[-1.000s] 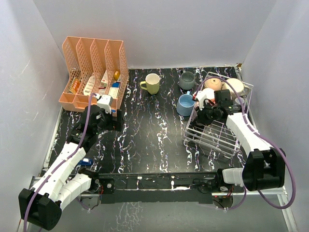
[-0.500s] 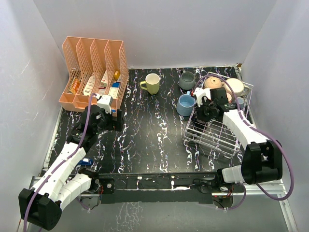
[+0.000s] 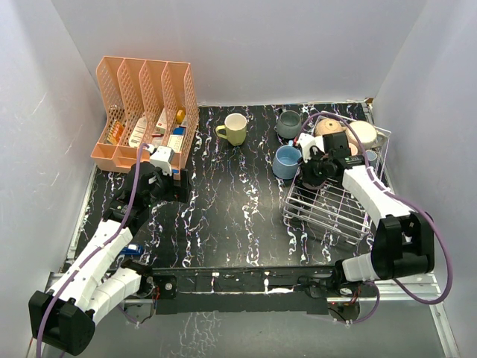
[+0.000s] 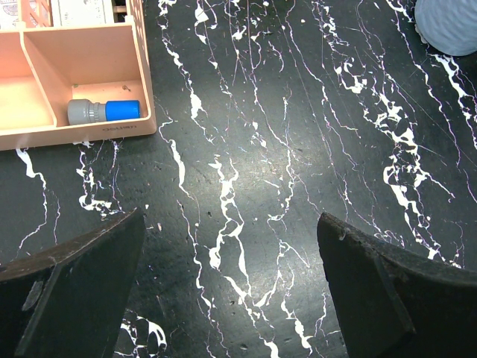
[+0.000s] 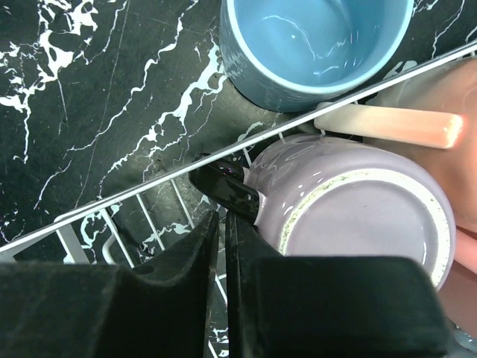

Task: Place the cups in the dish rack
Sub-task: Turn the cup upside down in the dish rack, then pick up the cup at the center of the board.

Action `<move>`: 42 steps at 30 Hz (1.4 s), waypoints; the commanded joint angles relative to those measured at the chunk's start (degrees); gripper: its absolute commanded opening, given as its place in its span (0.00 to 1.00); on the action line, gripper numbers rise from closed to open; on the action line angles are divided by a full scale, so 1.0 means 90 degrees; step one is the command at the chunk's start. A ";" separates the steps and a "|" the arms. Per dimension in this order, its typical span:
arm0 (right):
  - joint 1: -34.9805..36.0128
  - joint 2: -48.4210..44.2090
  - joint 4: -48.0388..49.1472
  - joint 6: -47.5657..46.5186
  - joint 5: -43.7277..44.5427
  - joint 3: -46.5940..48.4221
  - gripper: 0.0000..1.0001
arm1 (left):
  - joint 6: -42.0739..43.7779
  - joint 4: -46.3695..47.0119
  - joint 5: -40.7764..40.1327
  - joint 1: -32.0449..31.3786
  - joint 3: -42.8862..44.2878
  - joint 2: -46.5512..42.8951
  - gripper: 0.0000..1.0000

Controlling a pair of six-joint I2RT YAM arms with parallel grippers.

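My right gripper [image 5: 222, 216] is inside the wire dish rack [image 3: 328, 209], at its left rim [image 5: 149, 190]. It is nearly shut just beside the black handle [image 5: 223, 190] of a mauve mug [image 5: 350, 216], which lies bottom-up in the rack. A pink mug [image 5: 428, 97] lies against it. A light blue mug [image 3: 285, 160] stands on the table just outside the rim and also shows in the right wrist view [image 5: 313, 37]. A yellow-green mug [image 3: 235, 128] and a grey mug [image 3: 289, 123] stand further back. My left gripper [image 4: 231, 216] is open and empty above bare table.
The peach slotted organizer [image 3: 145, 112] stands at the back left, its corner close to my left gripper [image 3: 177, 186]. A small grey and blue bottle [image 4: 104, 112] lies in it. A tan mug [image 3: 326, 128] and a cream mug [image 3: 363, 134] sit at the rack's far end.
My right gripper has moved slightly back inside the rack, at its left rim by the blue mug. The left arm has not moved.
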 commanded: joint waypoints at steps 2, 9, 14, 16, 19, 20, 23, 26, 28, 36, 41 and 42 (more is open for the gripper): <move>-0.0015 -0.0525 0.0034 -0.0230 -0.0341 0.0318 0.17 | 0.0066 0.0077 0.0009 0.0036 -0.0048 -0.0086 0.97; -0.0018 -0.0947 -0.0250 -0.0184 -0.0905 0.0294 0.18 | 0.0066 0.0095 0.0002 0.0036 -0.0058 -0.0099 0.97; -0.0023 -0.1313 -0.0313 -0.0096 -0.1599 0.0332 0.18 | 0.0066 0.0125 0.0094 0.0036 -0.0080 -0.0088 0.97; -0.0029 -0.1420 -0.0316 -0.0040 -0.2085 0.0361 0.20 | 0.0043 0.0165 0.0187 0.0035 -0.0097 -0.0072 0.97; -0.0060 -0.1524 -0.0300 -0.0013 -0.2884 0.0410 0.21 | -0.0054 0.0272 0.0412 0.0034 -0.0095 0.0022 0.97; -0.0067 -0.1543 -0.0268 -0.0002 -0.3097 0.0432 0.21 | -0.0139 0.0291 0.0483 0.0036 -0.0072 0.0082 0.97; -0.0072 -0.1575 -0.0091 0.0066 -0.3797 0.0486 0.24 | -0.0664 0.0436 0.0927 0.0036 -0.0011 0.0215 0.97; -0.0073 -0.1583 0.0370 0.0268 -0.4378 0.0523 0.32 | -0.1498 0.0953 0.1474 0.0036 -0.0097 0.0247 0.97; -0.0073 -0.1600 0.0840 0.0576 -0.4690 0.0471 0.40 | -0.2045 0.1328 0.1709 0.0036 -0.0074 0.0353 0.96; -0.0738 -0.1681 0.1887 0.1308 -0.5878 -0.0310 0.56 | -0.3243 0.1662 0.1912 0.0027 0.1368 0.2193 0.69; -0.1300 -0.1988 0.2282 0.1587 -0.6035 -0.0757 0.59 | -0.2187 0.0122 0.1338 -0.0007 0.3634 0.4100 0.52; -0.1324 -0.2015 0.2270 0.1575 -0.5997 -0.0777 0.59 | -0.1843 -0.0302 0.1108 -0.0025 0.4158 0.4493 0.53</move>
